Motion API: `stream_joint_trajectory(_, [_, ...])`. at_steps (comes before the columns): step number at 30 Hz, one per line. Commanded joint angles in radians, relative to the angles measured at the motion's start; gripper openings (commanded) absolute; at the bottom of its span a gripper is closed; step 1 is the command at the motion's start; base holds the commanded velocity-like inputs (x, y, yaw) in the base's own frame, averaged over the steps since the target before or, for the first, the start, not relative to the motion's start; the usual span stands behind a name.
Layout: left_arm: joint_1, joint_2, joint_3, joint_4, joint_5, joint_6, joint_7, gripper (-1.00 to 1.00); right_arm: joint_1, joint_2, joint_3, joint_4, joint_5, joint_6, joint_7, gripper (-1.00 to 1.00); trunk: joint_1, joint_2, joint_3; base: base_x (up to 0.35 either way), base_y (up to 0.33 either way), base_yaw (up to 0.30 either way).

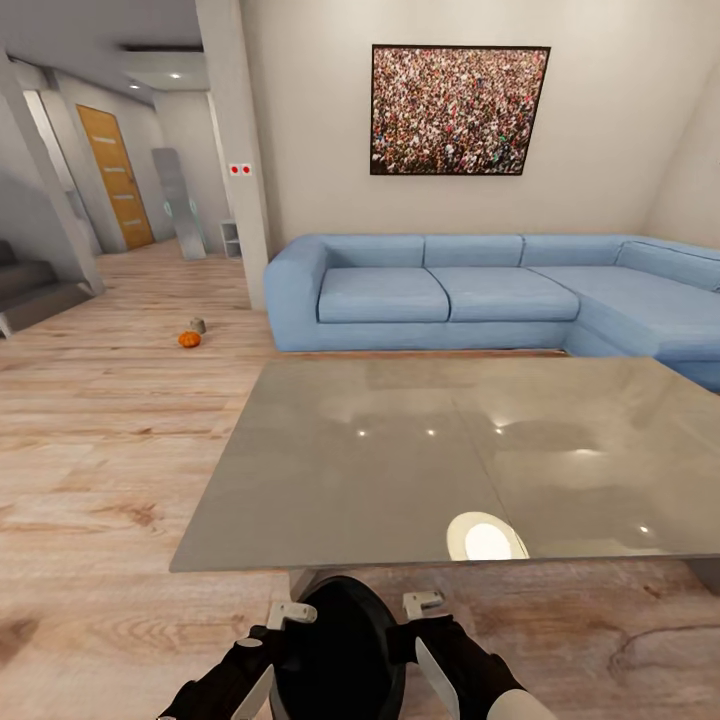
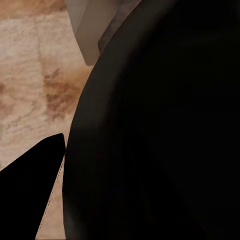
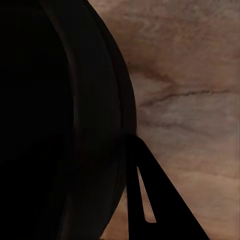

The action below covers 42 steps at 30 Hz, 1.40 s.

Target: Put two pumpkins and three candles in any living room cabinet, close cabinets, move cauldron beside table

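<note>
Apparently both hands, left hand [image 1: 283, 622] and right hand [image 1: 420, 612], clamped the round black cauldron [image 1: 342, 640] between them at 6 o'clock, just short of the glossy grey table [image 1: 330, 480]. Whether each hand's fingers were spread or pinched, I could not tell. Judgement: lower evenly onto the floor beside the table's near edge. Orange ribbed pumpkin [image 1: 189, 340] and grey-beige candle [image 1: 198, 325] lay at 9 o'clock.

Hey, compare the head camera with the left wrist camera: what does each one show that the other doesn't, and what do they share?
Head view alone: the glass table, blue sofa, a pumpkin with a candle behind it on the far floor, and both arms flanking the cauldron. Left wrist view alone: a close look at the cauldron's dark wall beside one dark fingertip. Shared: the cauldron and the wood floor.
</note>
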Motion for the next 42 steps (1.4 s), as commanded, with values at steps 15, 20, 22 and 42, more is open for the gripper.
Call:
stream_joint_trajectory(15, [-0.001, -0.06, 0.202, 0.0, -0.199, 0.007, -0.015, -1.0, -0.001, 0.0, -0.144, -0.017, 0.157, 0.004, 0.063, -1.0, 0.0, 0.0, -0.001, 0.0, 0.0, 0.0])
stream_joint_trajectory(20, [0.0, -0.078, 0.258, 0.0, -0.258, 0.006, -0.021, -1.0, -0.001, 0.0, -0.178, -0.017, 0.195, 0.003, 0.081, -1.0, 0.0, 0.0, -0.001, 0.0, 0.0, 0.0])
stream_joint_trajectory(22, [0.001, -0.085, 0.281, 0.0, -0.281, 0.005, -0.024, -1.0, -0.001, 0.0, -0.191, -0.017, 0.212, 0.004, 0.089, -1.0, 0.0, 0.0, -0.001, 0.0, 0.0, 0.0])
stream_joint_trajectory(42, [0.003, -0.001, -0.069, 0.0, 0.022, 0.003, 0.011, 1.0, -0.001, 0.0, 0.023, -0.016, -0.042, 0.004, 0.036, 1.0, 0.0, 0.0, -0.001, 0.0, 0.0, 0.0])
